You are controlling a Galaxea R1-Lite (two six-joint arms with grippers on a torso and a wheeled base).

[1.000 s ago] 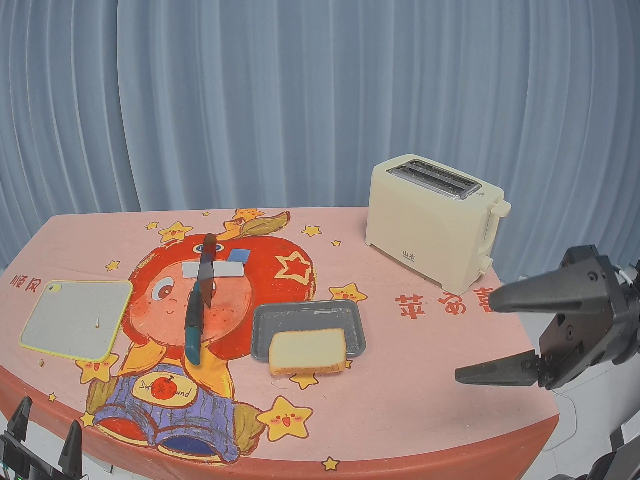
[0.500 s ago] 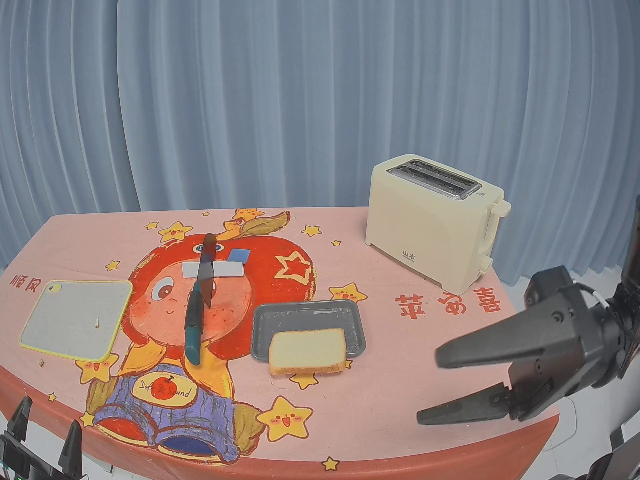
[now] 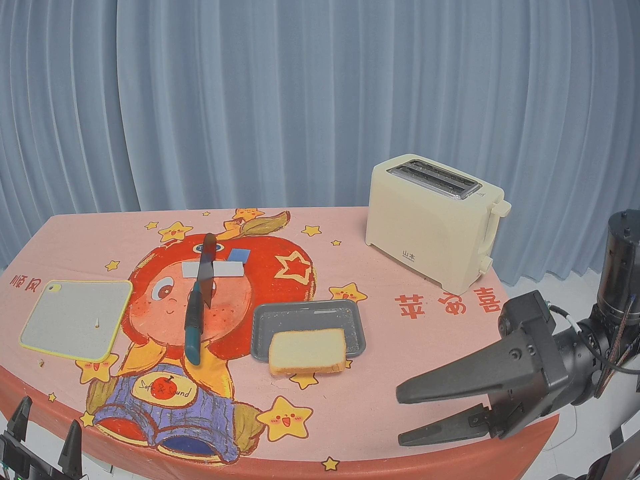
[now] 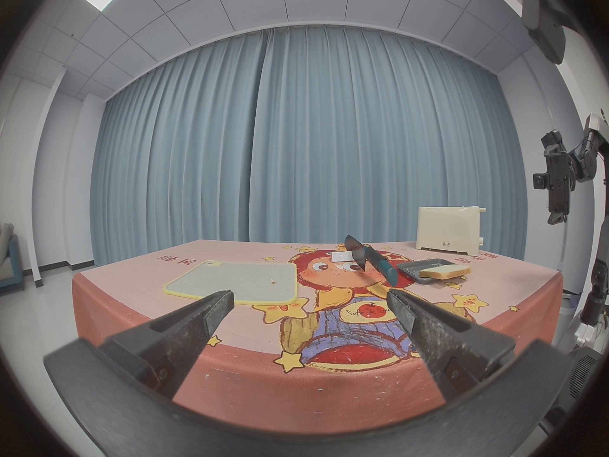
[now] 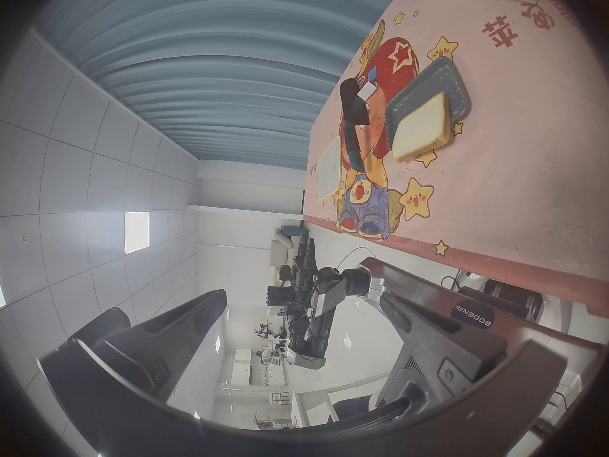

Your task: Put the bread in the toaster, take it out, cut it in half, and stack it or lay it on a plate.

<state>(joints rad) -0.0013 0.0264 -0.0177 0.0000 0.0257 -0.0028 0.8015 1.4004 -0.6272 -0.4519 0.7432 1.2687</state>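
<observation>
Blue curtain (image 3: pixel 320 68) hangs in folds behind a table covered with a pink cloth (image 3: pixel 400 341) printed with a cartoon figure and stars.

The right gripper (image 3: pixel 401 418) hangs over the table's near right corner, its two dark fingers spread wide and pointing left, with nothing between them. The bread (image 3: pixel 307 350) lies to the left of those fingertips and a little farther in, well apart from them, near the middle of the table. It rests on the near part of a grey tray (image 3: pixel 293 309) and overhangs the tray's near rim toward the cloth. It is a single thick slice, roughly square, with a pale cream face and a thin tan crust along its near edge.

The toaster (image 3: pixel 427 231), cream-coloured with two slots on top, stands at the far right of the table, well beyond the gripper. A knife (image 3: pixel 197 301) with a teal handle lies just left of the tray, handle toward the near edge. A cutting board (image 3: pixel 77 318) with a yellow rim lies at the far left.

The left gripper (image 3: pixel 48 421) sits low off the near left edge of the table, fingers parted and empty.
</observation>
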